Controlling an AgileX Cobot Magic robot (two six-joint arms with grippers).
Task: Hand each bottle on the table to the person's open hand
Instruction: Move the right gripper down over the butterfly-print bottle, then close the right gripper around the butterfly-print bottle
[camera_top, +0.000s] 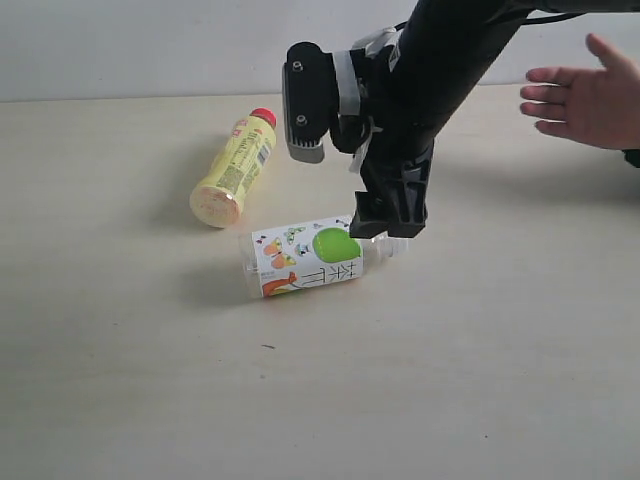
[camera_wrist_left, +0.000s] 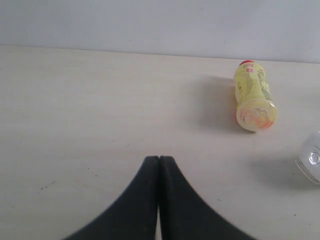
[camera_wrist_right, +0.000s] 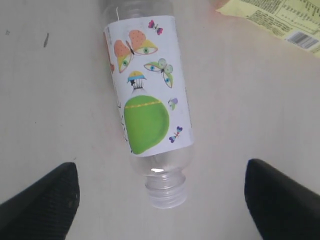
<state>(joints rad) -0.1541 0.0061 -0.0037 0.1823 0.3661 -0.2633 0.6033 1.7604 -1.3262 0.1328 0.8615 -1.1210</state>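
Observation:
Two bottles lie on their sides on the beige table (camera_top: 150, 380). The yellow bottle (camera_top: 232, 170) with a red cap rests at the back left. The clear bottle with the white fruit-picture label (camera_top: 305, 258) lies in the middle, uncapped, its neck (camera_wrist_right: 167, 192) pointing toward my right gripper (camera_top: 388, 232). That gripper (camera_wrist_right: 162, 200) hovers open just over the neck, its fingers (camera_wrist_right: 45, 200) wide on either side and touching nothing. My left gripper (camera_wrist_left: 159, 160) is shut and empty, well above bare table.
A person's open hand (camera_top: 590, 100) is held out at the far right, above the table's back edge. The left wrist view shows the yellow bottle (camera_wrist_left: 253, 95) and an edge of the clear bottle (camera_wrist_left: 312, 160). A pale wall runs behind the table.

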